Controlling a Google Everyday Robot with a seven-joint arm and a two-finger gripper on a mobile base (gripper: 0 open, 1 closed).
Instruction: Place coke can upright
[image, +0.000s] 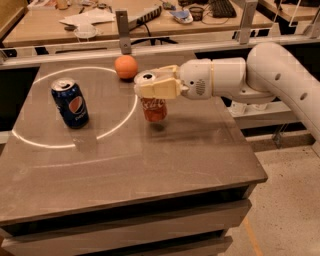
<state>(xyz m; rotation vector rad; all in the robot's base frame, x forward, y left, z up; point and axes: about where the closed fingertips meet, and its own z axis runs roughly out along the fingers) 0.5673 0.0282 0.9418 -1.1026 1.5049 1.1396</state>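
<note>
The red coke can (154, 108) is upright near the middle of the grey table (150, 155), its silver top up. Its base is at or just above the table top; I cannot tell whether it touches. My gripper (148, 86) reaches in level from the right, and its cream fingers (159, 90) are shut on the can's upper part. The white arm (260, 75) stretches away to the right.
A dark blue Pepsi can (70, 103) stands upright at the table's left. An orange ball (126, 66) lies behind the coke can. A bright ring of light (75, 145) marks the table top. A cluttered desk (100, 20) runs along the back.
</note>
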